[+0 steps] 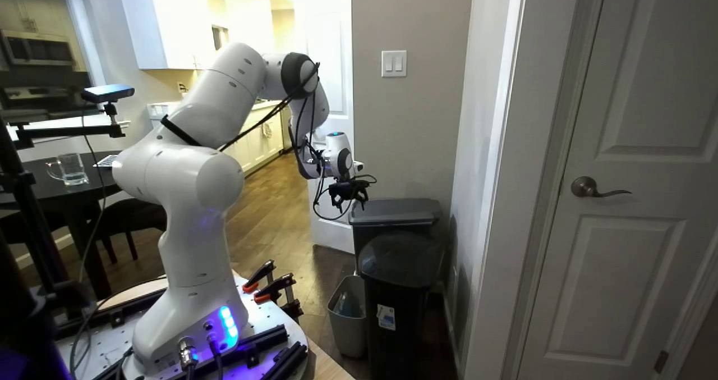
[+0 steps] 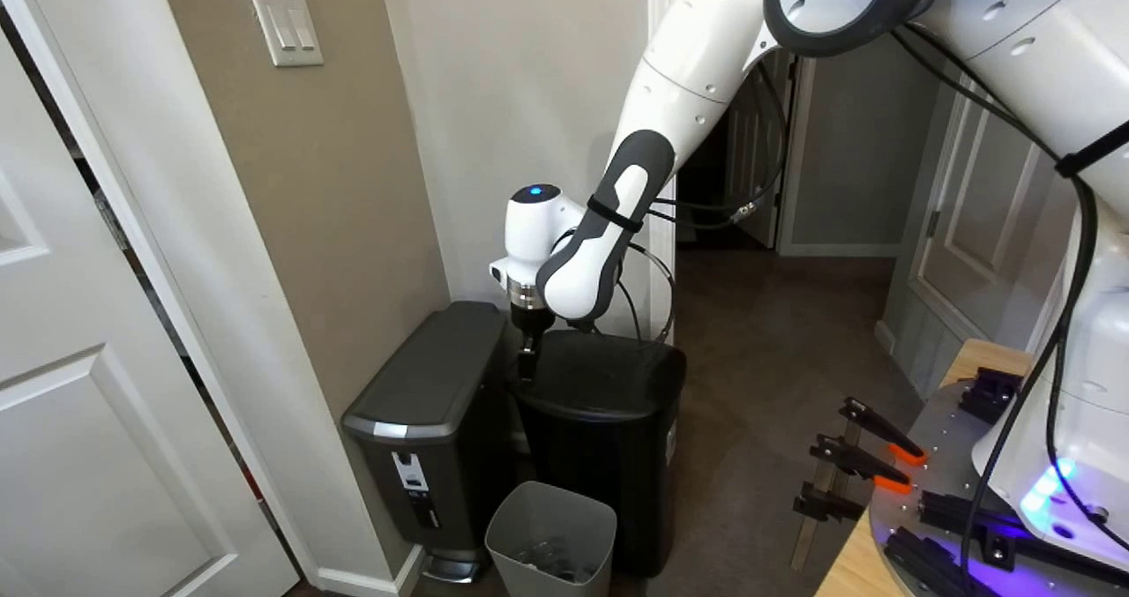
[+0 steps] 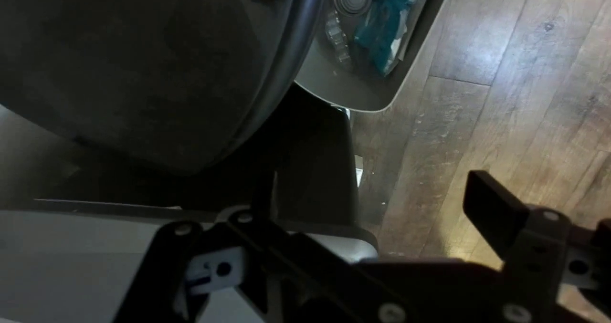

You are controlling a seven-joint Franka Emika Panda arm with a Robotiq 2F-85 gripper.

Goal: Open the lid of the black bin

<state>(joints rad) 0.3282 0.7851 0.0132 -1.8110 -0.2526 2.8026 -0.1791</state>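
Blocky black fingers (image 3: 488, 213) of the gripper (image 3: 372, 189) stand nearest in the wrist view, hard-edged and bolted, parted wide and released, with floorboards (image 3: 525, 98) of streaky, knotted wood showing in the gap. Beyond them the lid (image 3: 157, 70), dull dark plastic with a faintly mottled surface, curves into a smooth rounded rim; in both exterior views it lies closed on the black bin (image 2: 600, 487), a tall plastic box with softened corners and a pale label (image 1: 386, 317) on one face. In an exterior view the gripper (image 2: 527, 375) points downward by the lid's edge; whether they touch cannot be told.

Just beside the bin, a step bin (image 2: 467, 451) carries a matte grey top (image 2: 432, 372), long and rectangular, with a shiny strip (image 2: 391, 430) at the front and a metallic pedal (image 2: 452, 570) at its foot. Near both, a tapering grey wastebasket (image 3: 351, 94) holds crumpled teal film (image 3: 379, 34) and ribbed clear plastic (image 3: 338, 39). Glossy white shells form the arm (image 1: 205, 172), cylindrical and rounded at the joints, thin black cables (image 2: 1090, 222) strapped along it; its base (image 1: 179, 326) stands on a metal plate (image 1: 279, 310) dotted with holes. Moulded panels shape the door (image 1: 625, 296), fitted with a curved metal lever (image 1: 608, 193)
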